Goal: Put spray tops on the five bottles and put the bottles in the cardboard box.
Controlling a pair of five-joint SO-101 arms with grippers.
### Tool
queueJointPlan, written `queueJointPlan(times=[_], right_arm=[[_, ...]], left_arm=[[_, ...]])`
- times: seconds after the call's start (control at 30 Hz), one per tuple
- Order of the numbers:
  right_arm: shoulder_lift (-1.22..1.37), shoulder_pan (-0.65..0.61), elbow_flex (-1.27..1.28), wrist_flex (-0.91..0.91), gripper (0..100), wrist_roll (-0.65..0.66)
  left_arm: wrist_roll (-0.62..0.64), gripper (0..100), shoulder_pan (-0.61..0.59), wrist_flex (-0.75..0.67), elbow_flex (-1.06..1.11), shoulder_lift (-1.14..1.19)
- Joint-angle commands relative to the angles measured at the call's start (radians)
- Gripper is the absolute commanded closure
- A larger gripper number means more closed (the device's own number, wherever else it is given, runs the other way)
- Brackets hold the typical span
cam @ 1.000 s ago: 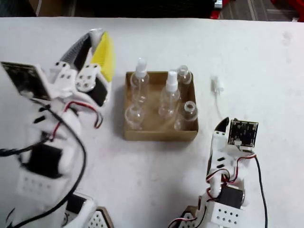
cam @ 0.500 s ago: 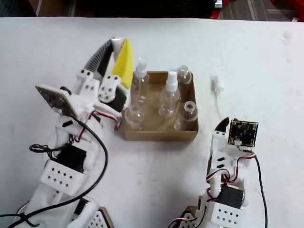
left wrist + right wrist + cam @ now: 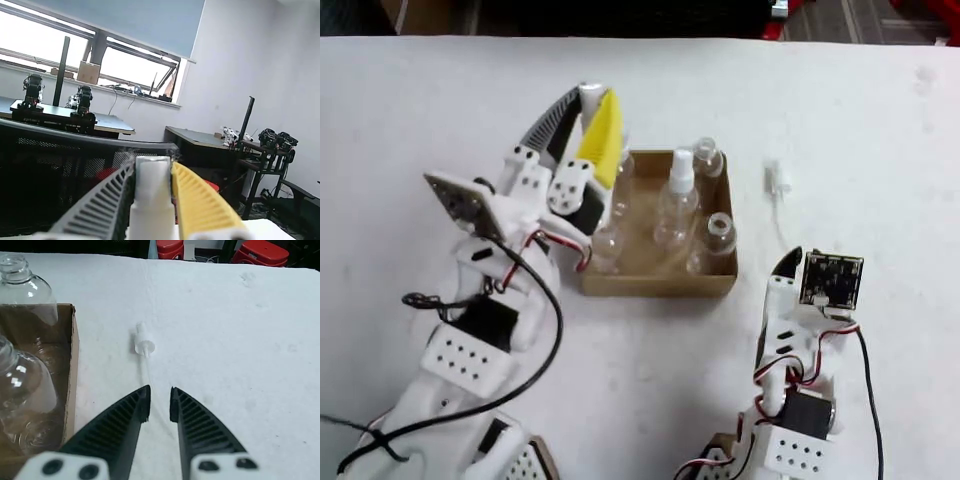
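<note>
Bottles (image 3: 718, 240): clear plastic, rnd, narrow necks

Cardboard box (image 3: 660, 283) at centre frame on the white tabletop (image 3: 880, 130). Five clear bottles stand inside.
- Middle bottle (image 3: 676, 210) wears a spray top.
- Upper-right bottle (image 3: 708, 160) and lower-right bottle (image 3: 719, 238) are open-necked.
- Lower-left bottle (image 3: 606, 246) and upper-left bottle (image 3: 621, 180) are partly hidden by the left arm.

Left hand (image 3: 592, 98), with grey and yellow fingers, is over the box's upper-left corner, a white piece (image 3: 590, 89) pinched at its tips. Loose spray top (image 3: 778, 180) lies just right of the box. Right hand (image 3: 787, 262) is at lower right, apart from the box.
</note>
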Motion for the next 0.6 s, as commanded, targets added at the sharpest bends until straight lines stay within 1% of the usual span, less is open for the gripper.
queueJointPlan(times=[0.0,0.1,0.4,0.57], right_arm=[[0.001,-0.012,0.009,-0.001,94.3,0.014],[0.001,-0.012,0.009,-0.001,94.3,0.014],[0.001,-0.013,0.009,-0.002,94.3,0.014],[0.001,-0.012,0.009,-0.001,94.4,0.014]], left_arm=[[0.006,98,-0.008,-0.120,0.025,0.025],[0.008,98,-0.002,-0.143,0.049,0.025],[0.008,98,-0.001,-0.137,0.106,-0.054],[0.006,98,-0.005,-0.140,0.117,-0.056]])
